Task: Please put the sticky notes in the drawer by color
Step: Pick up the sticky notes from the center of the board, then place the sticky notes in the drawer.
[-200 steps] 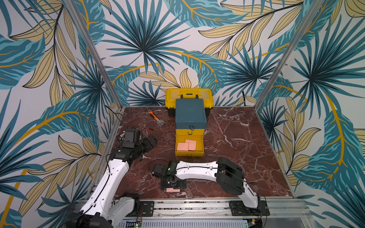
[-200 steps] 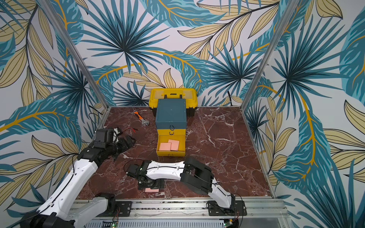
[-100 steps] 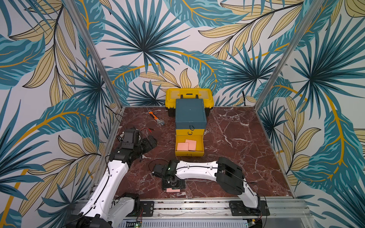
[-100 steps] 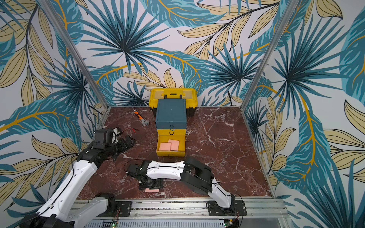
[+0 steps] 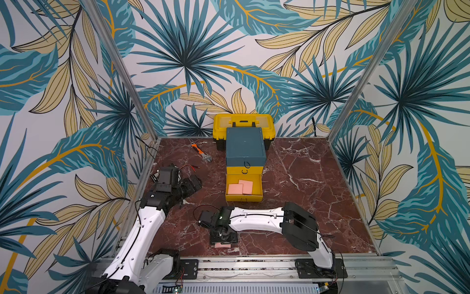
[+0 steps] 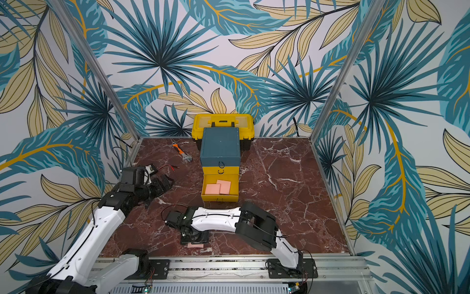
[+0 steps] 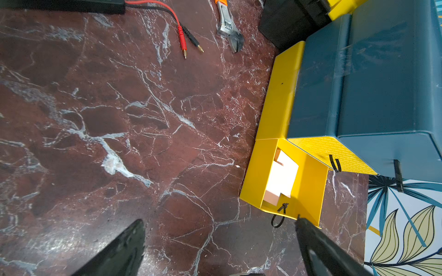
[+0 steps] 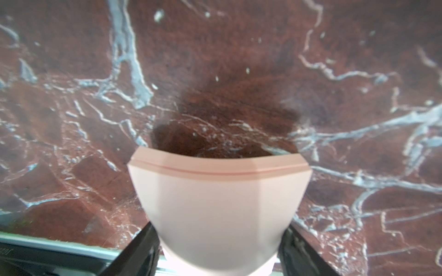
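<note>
little had shifted over the last second: the left arm had drawn back a touch beside the cabinet [image 5: 245,147], while the right gripper [image 5: 222,238] had kept its place low over the front edge of the tabletop [image 5: 305,178]. its fingers pinched a pink pad [image 8: 220,203] by two opposite edges, hard enough that the pad bowed between them. the left gripper [image 7: 220,223] hung spread wide, holding nothing, facing the pulled-out bottom drawer [image 5: 243,198], where two pink pads [image 5: 240,187] already lay flat. no green or blue pads showed anywhere. to lift well, by my judgement, the squeeze should go no tighter, lest the sheets buckle or fan. the gripper should rise straight, carry the pad level over the drawer's front wall, and release it low beside the other two.
</note>
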Robot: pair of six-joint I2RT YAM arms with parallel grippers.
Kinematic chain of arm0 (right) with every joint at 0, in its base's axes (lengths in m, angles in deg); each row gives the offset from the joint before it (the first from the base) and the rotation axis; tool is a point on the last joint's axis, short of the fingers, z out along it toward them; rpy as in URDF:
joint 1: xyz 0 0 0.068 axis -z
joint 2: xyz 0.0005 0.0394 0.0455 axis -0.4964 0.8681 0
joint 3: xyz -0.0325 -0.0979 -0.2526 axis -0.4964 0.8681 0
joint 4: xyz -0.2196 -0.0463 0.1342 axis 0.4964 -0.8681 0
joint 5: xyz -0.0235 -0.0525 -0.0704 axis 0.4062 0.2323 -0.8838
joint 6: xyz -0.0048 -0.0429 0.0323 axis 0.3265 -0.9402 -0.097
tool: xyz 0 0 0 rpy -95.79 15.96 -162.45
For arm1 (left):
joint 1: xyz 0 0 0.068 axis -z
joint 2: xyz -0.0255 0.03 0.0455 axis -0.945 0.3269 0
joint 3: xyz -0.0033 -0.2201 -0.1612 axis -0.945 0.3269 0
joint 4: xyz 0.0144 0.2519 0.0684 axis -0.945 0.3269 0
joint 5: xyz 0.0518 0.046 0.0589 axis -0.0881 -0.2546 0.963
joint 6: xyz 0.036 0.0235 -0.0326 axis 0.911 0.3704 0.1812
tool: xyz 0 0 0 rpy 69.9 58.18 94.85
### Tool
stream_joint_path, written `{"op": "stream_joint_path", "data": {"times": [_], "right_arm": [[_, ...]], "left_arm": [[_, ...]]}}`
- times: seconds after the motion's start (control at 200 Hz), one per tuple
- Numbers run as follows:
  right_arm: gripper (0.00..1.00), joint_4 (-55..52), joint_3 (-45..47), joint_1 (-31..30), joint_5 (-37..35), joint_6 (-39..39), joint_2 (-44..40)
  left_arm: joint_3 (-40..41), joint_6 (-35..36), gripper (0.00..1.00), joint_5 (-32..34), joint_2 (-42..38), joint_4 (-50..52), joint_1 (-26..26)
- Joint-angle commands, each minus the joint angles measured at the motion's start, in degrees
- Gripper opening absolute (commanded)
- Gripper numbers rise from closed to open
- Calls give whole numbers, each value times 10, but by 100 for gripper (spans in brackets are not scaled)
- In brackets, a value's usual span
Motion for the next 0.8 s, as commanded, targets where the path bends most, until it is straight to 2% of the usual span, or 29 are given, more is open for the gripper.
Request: {"op": "stream_joint_path", "data": {"times": [0.0, 0.295, 0.516, 0.791], "right_arm": [[74, -16, 9, 2, -45, -4, -23], [75, -88, -11, 3, -143, -40, -90], [75, -128, -45, 14, -204, -97, -137], [75, -64, 2, 81, -259, -204, -195]], "left_arm": [[5, 0, 100, -7, -12, -5, -6], [-15, -3, 100, -4, 0, 12, -8], [-18, -7, 100, 8, 10, 19, -8], [-24, -17, 100, 11, 20, 22, -8]]}}
